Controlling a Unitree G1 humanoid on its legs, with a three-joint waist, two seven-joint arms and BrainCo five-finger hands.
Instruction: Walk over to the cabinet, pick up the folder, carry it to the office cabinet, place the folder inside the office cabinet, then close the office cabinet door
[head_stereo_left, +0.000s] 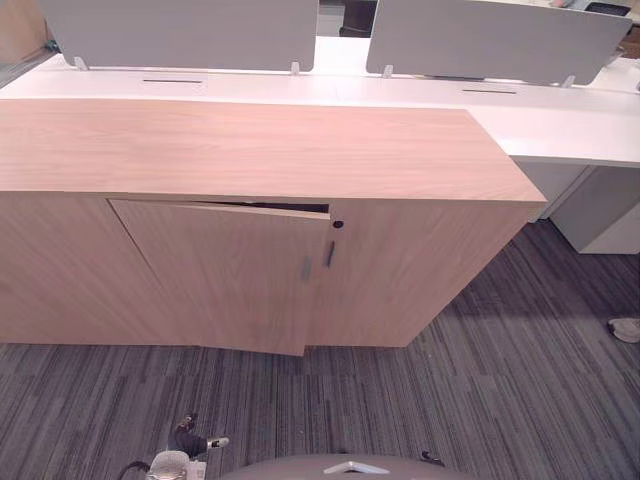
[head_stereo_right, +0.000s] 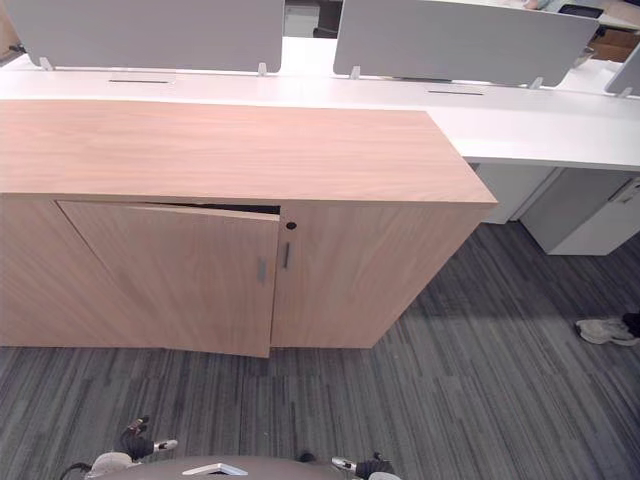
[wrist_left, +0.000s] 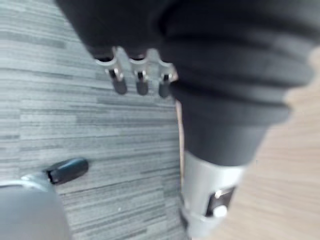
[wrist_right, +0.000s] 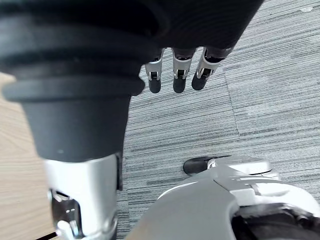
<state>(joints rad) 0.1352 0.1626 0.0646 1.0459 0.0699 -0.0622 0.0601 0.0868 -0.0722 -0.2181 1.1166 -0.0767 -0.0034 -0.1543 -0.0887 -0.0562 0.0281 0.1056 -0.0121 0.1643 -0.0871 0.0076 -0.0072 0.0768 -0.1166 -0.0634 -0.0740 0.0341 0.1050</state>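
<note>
A low wooden office cabinet (head_stereo_left: 250, 150) stands straight ahead on grey carpet, its top bare. Its left door (head_stereo_left: 220, 275) is ajar by a narrow gap at the top, with a small grey handle (head_stereo_left: 306, 268) near its free edge. The right door (head_stereo_left: 400, 270) is closed. The inside is hidden behind the doors. My left hand (head_stereo_left: 188, 440) hangs low at the bottom of the left eye view, well short of the cabinet. Its fingers (wrist_left: 140, 82) are straight and hold nothing. My right hand (head_stereo_right: 368, 466) hangs low too, its fingers (wrist_right: 175, 76) relaxed over the carpet and holding nothing.
White desks (head_stereo_left: 560, 125) with grey partition screens (head_stereo_left: 180, 30) run behind and to the right of the cabinet. A person's light shoe (head_stereo_right: 603, 330) rests on the carpet at far right. Open carpet (head_stereo_left: 480, 400) lies between me and the cabinet.
</note>
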